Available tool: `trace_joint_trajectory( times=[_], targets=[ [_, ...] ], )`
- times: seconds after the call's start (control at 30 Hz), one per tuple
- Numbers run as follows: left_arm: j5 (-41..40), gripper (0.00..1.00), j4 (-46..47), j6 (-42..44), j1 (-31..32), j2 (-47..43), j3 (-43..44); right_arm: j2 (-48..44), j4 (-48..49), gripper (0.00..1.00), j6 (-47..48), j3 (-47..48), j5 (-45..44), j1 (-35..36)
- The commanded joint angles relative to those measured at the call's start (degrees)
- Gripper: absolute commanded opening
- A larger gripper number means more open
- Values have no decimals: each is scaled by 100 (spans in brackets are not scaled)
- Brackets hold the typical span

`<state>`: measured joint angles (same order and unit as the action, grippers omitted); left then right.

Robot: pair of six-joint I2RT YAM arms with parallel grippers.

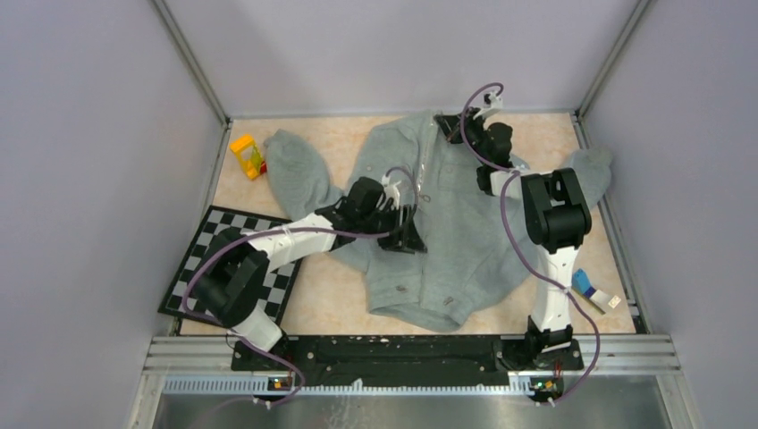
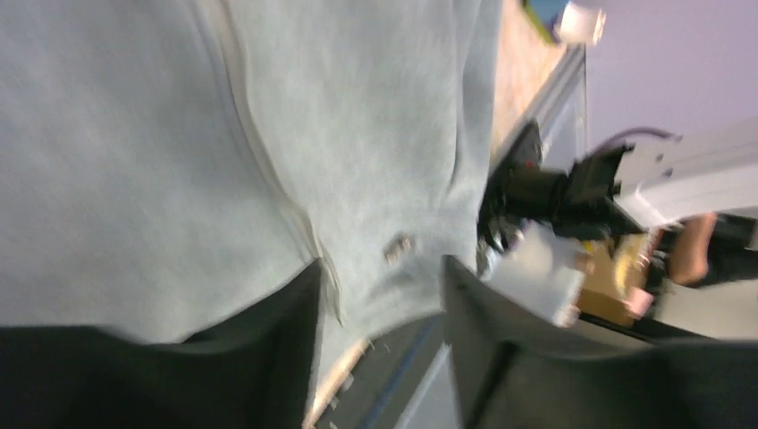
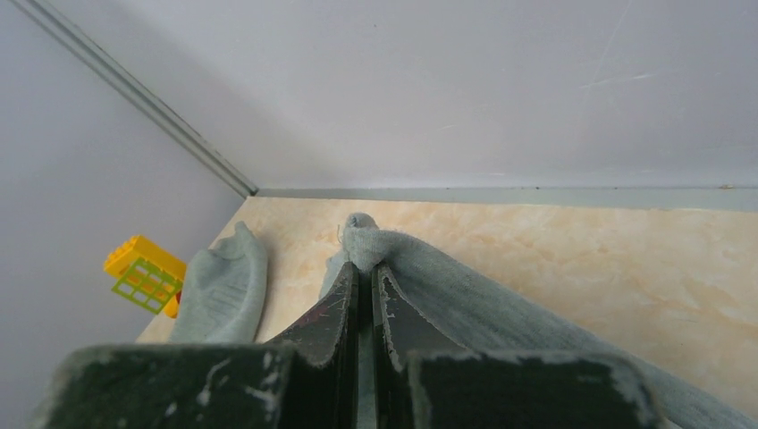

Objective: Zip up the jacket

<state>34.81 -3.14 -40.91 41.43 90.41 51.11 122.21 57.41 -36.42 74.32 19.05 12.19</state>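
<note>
While the jacket (image 1: 465, 241) is lying spread across mid-table (image 1: 340, 308), the right gripper (image 3: 366, 268) is pinching its collar by the far wall, jaws pressed together on fleece. The left gripper (image 2: 380, 277) is hovering over the zipper (image 2: 259, 152), jaws spread, gripping nothing. A yellow toy (image 1: 247, 155) is sitting far left, a checkerboard (image 1: 201, 250) near left, a blue card (image 1: 583, 282) near right. Bare tabletop is showing along the near edge.

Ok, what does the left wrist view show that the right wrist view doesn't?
Only the left wrist view: the zipper running down the front, with the left claw open near it. Only the right wrist view: the right claw shut on a fold of fabric, a sleeve cuff and a yellow toy block. Both: the grey fleece jacket and the beige tabletop.
</note>
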Motion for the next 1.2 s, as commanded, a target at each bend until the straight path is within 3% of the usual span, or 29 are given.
trace_joint_trajectory(
  times=[0.0,0.17,0.23,0.3,0.53,0.6,0.67,0.8,0.83,0.9,1.0,1.03,1.17],
  targets=[
    [-547,64,817,276,-454,422,997,-180,480,0,129,-35,104,-93],
    [-2015,77,693,855,-530,1352,2166,-240,484,0,-12,-141,192,-92],
    [-2148,84,975,1055,-642,1621,2461,-225,469,0,-21,-110,352,-90],
    [-2149,98,1415,1318,-766,1928,2669,-224,425,0,13,-92,500,-89],
    [-2858,99,2350,2170,-853,2874,3382,-205,250,0,-53,87,871,-85],
    [-3316,98,2354,2225,-875,3090,3538,-227,120,0,2,125,878,-91],
    [-3265,97,2689,2161,-936,3293,3598,-254,-28,0,84,171,902,-85],
    [-2188,58,3163,1889,-1070,3858,3964,-291,-663,0,278,364,1038,-88],
    [-2002,53,3342,1814,-1116,3944,4028,-331,-1038,1,357,450,1005,-86],
    [-1426,34,3666,1607,-1183,4149,4106,-429,-2310,16,632,805,815,-85],
    [-1242,6,3899,1409,-1243,4213,4105,-693,-4420,37,1204,1223,157,-117],
    [-1201,0,4029,1292,-1269,4202,4046,-884,-4893,43,1384,1163,-140,-139],
    [-1066,0,4453,863,-1311,4168,3910,-1827,-5473,56,1778,343,-721,-244]
  ],
)
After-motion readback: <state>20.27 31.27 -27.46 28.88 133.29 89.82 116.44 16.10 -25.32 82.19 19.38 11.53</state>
